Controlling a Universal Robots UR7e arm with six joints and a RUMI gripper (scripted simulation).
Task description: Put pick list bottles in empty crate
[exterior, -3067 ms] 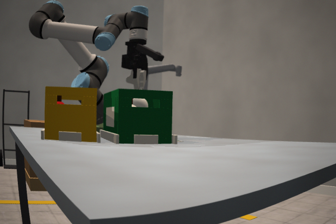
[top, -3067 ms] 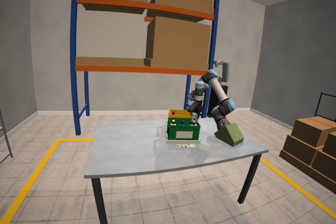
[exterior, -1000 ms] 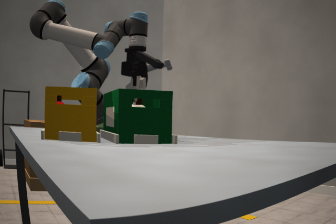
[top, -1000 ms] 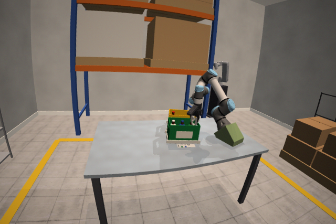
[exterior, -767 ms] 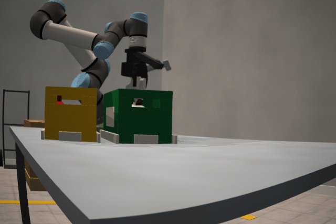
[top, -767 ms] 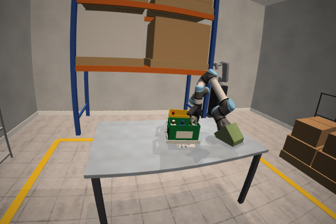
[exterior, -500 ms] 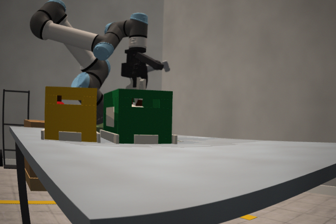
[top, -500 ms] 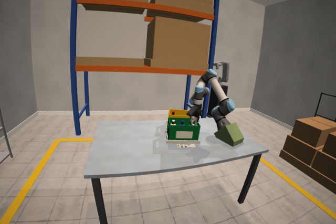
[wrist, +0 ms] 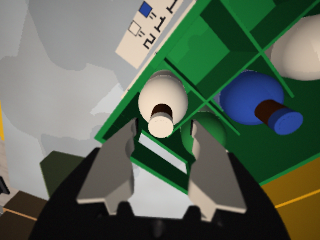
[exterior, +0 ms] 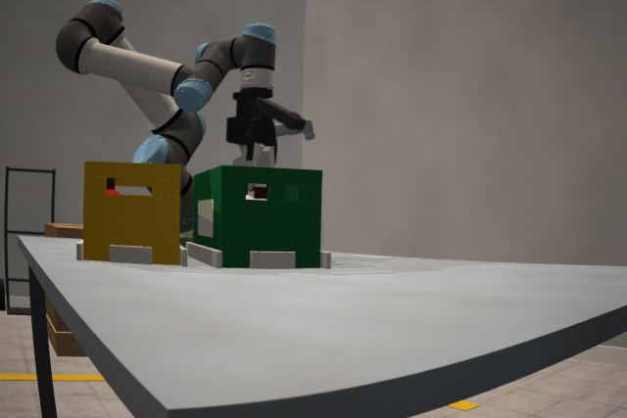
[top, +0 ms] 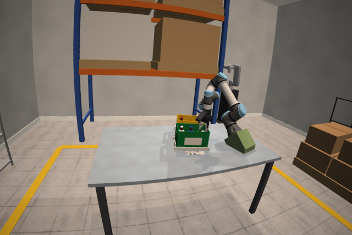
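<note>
The green crate (top: pixel 192 140) (exterior: pixel 258 221) (wrist: pixel 210 50) holds several bottles. In the wrist view a white bottle (wrist: pixel 162 97) stands upright in the corner cell nearest the pick list (wrist: pixel 150 30) (top: pixel 194 153). My gripper (wrist: pixel 164 119) (top: pixel 203 125) (exterior: pixel 258 153) is open just above it, one finger on each side of its cap, not touching it. A blue bottle (wrist: pixel 250 95) and another white bottle (wrist: pixel 300 50) stand in cells further in. A green rounded top (wrist: pixel 200 131) shows beside the right finger. The yellow crate (top: pixel 186 118) (exterior: pixel 131 210) (wrist: pixel 295 190) stands behind, with a red cap (top: pixel 181 118) showing.
Low grey stops (exterior: pixel 130 254) lie around both crates' bases. The arm's green wedge mount (top: pixel 240 140) stands to the right of the crates. A shelf rack with cardboard boxes (top: pixel 186 42) stands behind the table (top: pixel 136 158).
</note>
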